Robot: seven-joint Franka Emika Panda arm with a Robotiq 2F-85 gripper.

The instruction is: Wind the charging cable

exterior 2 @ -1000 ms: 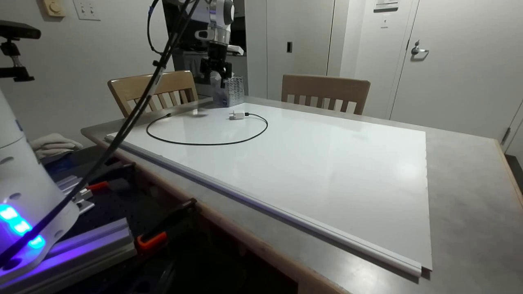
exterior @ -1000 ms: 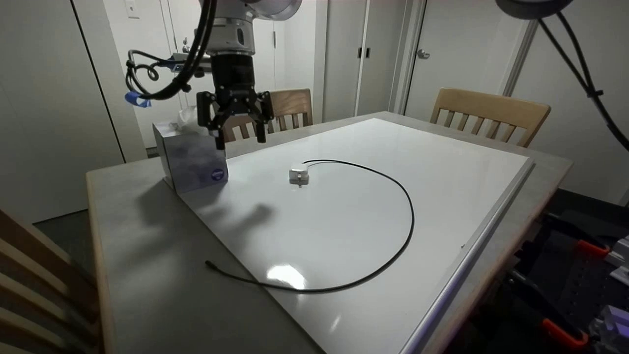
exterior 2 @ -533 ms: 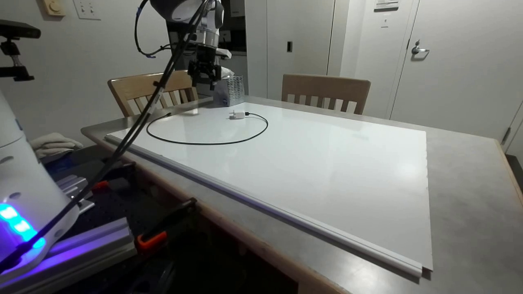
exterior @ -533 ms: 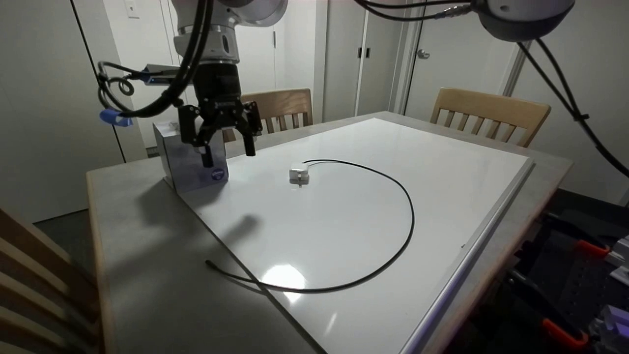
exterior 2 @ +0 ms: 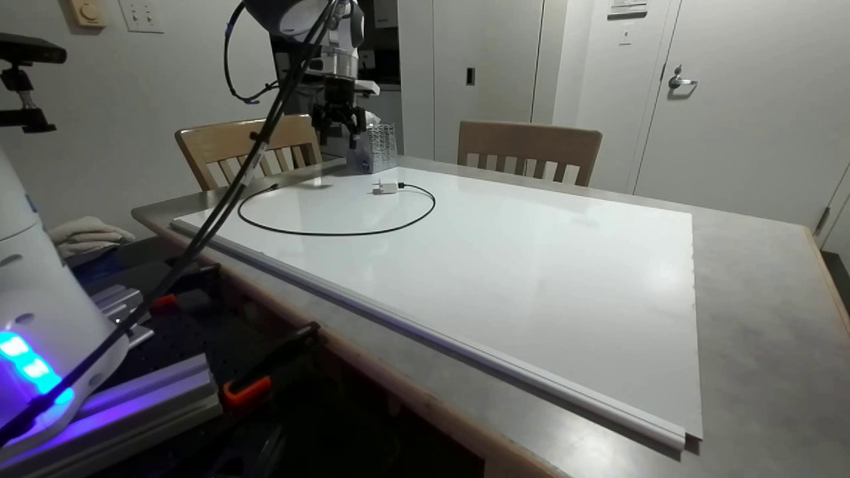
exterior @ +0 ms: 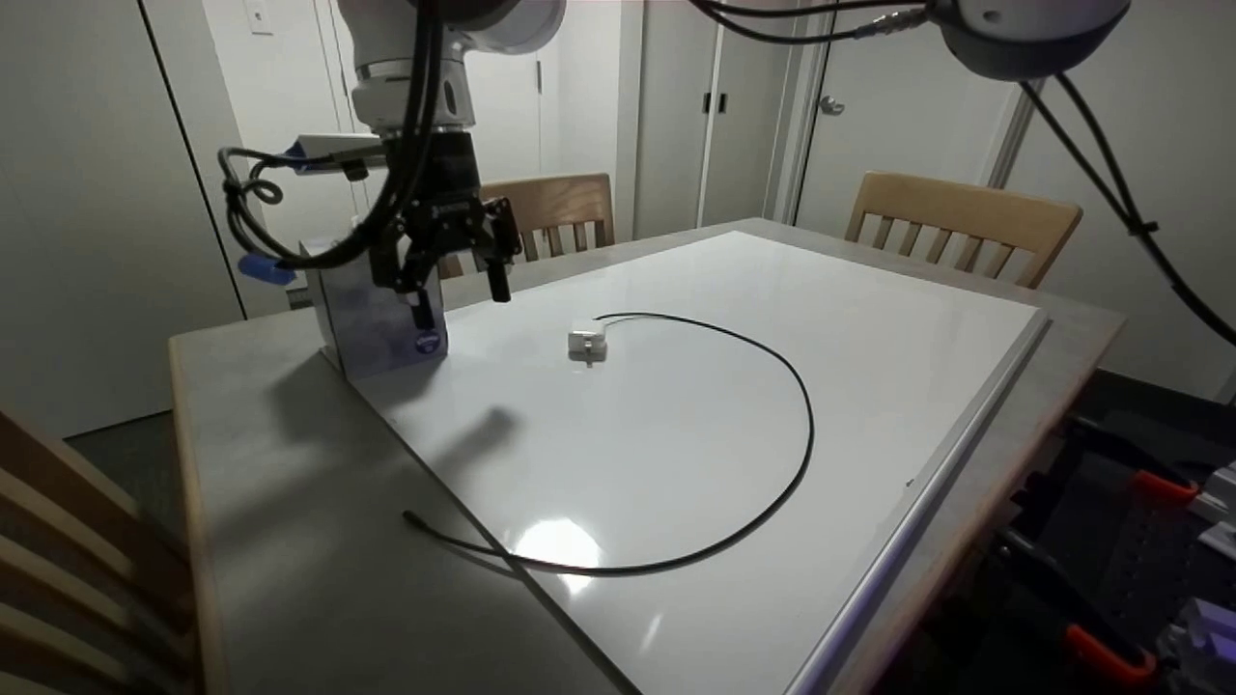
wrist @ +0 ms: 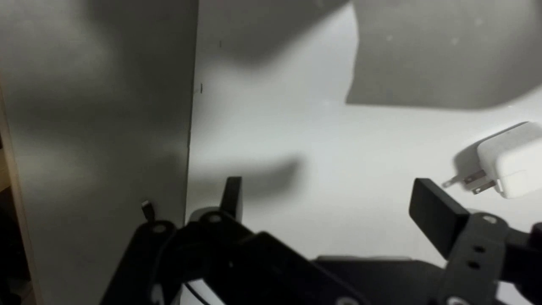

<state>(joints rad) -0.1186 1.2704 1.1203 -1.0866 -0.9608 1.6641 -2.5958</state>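
In an exterior view the empty gripper [exterior: 462, 301] hangs wide, upper left; the cable [exterior: 810, 425] bows out rightward, ending lower left.

Wrist view, charger [wrist: 520, 164] cropped, cable [wrist: 148, 211] partly hidden

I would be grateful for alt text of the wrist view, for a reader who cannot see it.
An open, empty black two-fingered gripper hovers above a flat white board. At left, on the grey tabletop, lies the small dark plug of the thin black charging cable; at right, partly cut off, a white plastic charger block with metal prongs.
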